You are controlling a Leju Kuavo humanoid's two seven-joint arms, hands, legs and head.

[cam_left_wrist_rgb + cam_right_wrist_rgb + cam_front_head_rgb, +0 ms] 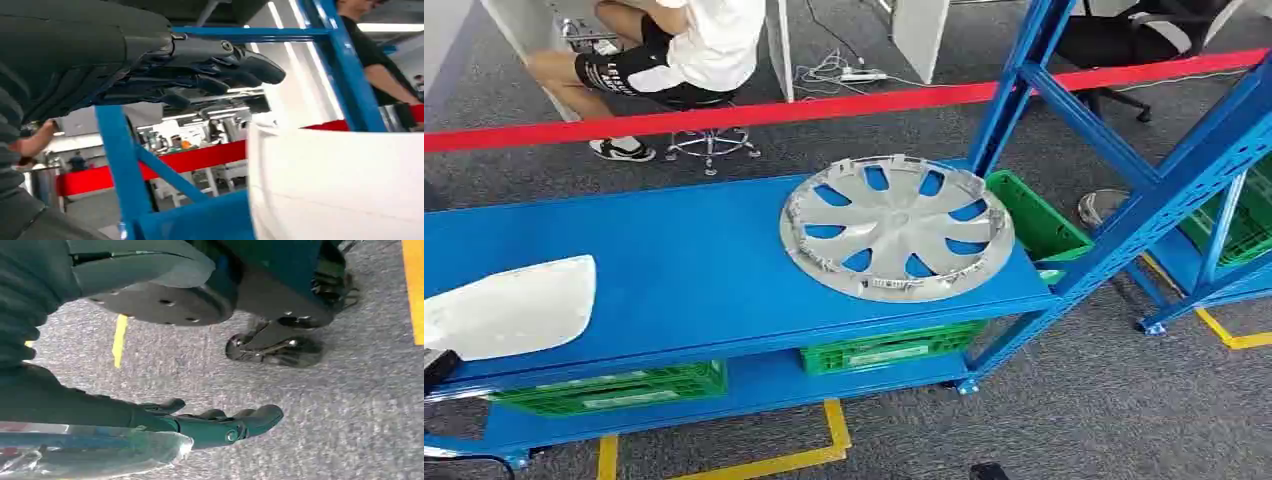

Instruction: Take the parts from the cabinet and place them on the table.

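**Supervisor:** Item by item, please. What is on the shelf?

**Operator:** Item one: white panel (pixel 514 308), a curved part lying flat on the blue shelf top (pixel 684 260). My left hand (pixel 200 65) hovers just above and beside it, fingers stretched out and slightly parted, gripping nothing; I see no contact in the left wrist view.

Item two: silver wheel cover (pixel 896 226), face down on the same shelf, well away from the left hand, toward the far end.

Item three: green crates (pixel 886 348) on the shelf below, contents I cannot make out.

**Supervisor:** And the right hand?

**Operator:** Right hand (pixel 220 425) hangs down over the grey carpet (pixel 325 405), fingers loosely extended, empty.

**Supervisor:** Progress?

**Operator:** I judge it early. Both parts lie on the rack, neither lifted, and I can't see the table. The panel looks like my first pick; the wheel cover remains after it.
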